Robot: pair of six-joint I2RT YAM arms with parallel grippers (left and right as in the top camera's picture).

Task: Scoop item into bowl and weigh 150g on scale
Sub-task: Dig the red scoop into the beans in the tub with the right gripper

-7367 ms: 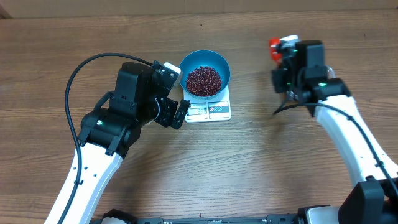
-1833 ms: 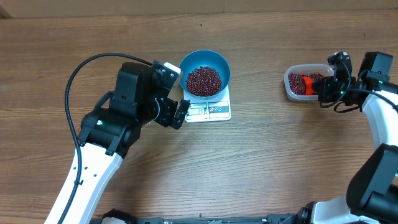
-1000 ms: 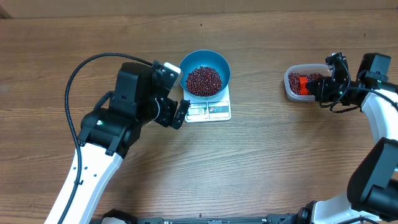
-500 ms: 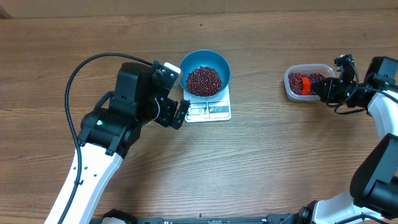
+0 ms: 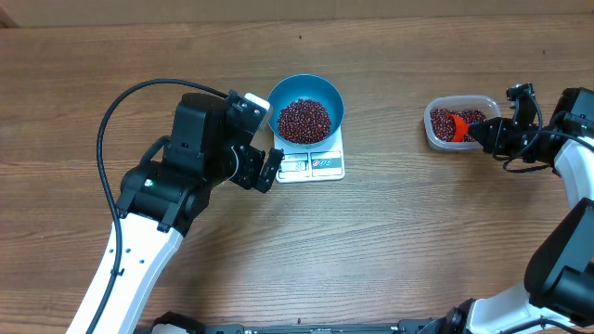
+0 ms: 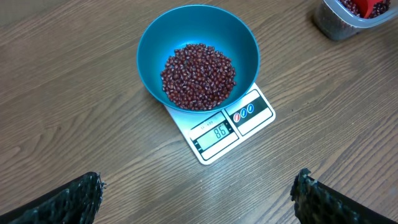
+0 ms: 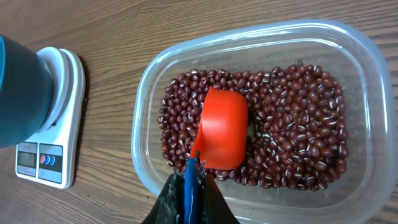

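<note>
the light blue bowl [image 5: 306, 109] sits on the white scale [image 5: 313, 165], overhanging it on both sides, and holds a mound of dark red beans [image 6: 199, 76] that covers its bottom only; the scale's display reads 86. well off to the right on the tabletop [image 5: 390, 241], a clear plastic tub [image 7: 367, 81] holds more of the same beans in a shallow layer. the orange-red scoop [image 7: 224, 127] lies mouth down on the beans near the middle of the tub. my right gripper [image 7: 191, 183] is clamped on the scoop's blue handle at the tub's near wall, that arm reaching in low from the right edge. my left gripper [image 5: 267, 169] has its jaws spread wide with nothing between them, just left of the scale and pointed at it, apart from the bowl, the arm bent up from the near edge.
</note>
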